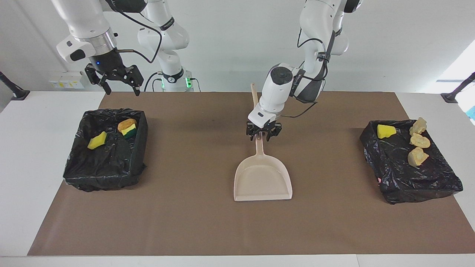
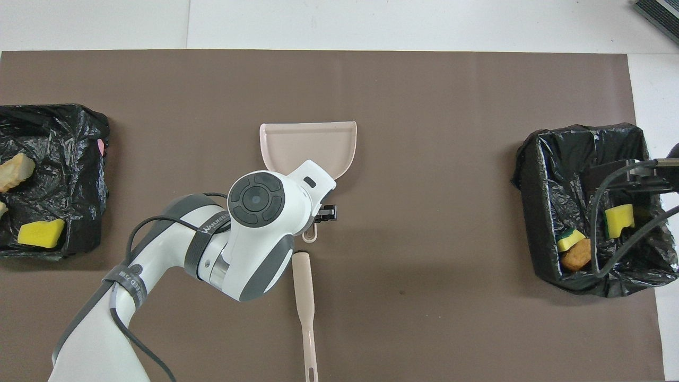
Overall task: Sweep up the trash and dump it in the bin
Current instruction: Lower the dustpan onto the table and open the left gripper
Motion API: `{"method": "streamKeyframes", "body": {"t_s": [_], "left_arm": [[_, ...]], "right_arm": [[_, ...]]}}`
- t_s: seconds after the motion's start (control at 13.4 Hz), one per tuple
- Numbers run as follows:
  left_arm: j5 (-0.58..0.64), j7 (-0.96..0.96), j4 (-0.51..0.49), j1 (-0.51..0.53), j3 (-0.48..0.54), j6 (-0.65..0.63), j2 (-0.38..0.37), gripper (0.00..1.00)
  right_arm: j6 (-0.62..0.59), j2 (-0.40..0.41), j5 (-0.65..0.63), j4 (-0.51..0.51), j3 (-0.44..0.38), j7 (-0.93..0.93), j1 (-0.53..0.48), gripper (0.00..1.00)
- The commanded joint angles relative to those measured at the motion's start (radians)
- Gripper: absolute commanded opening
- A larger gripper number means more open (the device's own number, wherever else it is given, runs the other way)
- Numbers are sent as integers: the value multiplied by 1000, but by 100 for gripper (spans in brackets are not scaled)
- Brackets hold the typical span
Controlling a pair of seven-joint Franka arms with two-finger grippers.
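The beige dustpan [image 1: 263, 178] lies flat on the brown mat at mid-table, with nothing in it; it also shows in the overhead view [image 2: 307, 146]. My left gripper [image 1: 262, 137] is opening just above its handle, low over the mat. My right gripper [image 1: 122, 91] is open and empty, raised over the bin [image 1: 104, 163] at the right arm's end. That bin holds a yellow sponge piece [image 1: 97, 141], a green-and-yellow sponge [image 1: 130, 131] and an orange-brown lump [image 1: 126, 123]. The bin [image 1: 412, 174] at the left arm's end holds a yellow sponge piece [image 1: 386, 131] and three tan foam lumps [image 1: 419, 141].
The beige brush [image 2: 305, 297] lies on the mat, nearer to the robots than the dustpan, its long axis in line with the dustpan's handle. Both bins are lined with black bags. The brown mat [image 1: 185, 222] covers most of the white table.
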Motion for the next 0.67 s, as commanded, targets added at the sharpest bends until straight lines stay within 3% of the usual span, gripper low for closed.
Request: {"method": "streamKeyframes", "body": {"t_s": [0.0,0.22,0.6], "left_arm": [[-6,13,30,30,22,-9,-10,100],[-4,44,55,82,26,-20,-36,100],[-4,260,63,239,26,-159,-164,100]], "right_arm": [[-12,-14,7,-6,-5,25,6,100],[-22,-16,7,-6,-5,23,6,100],[-22,-16,7,-7,-5,23,6,100]]}}
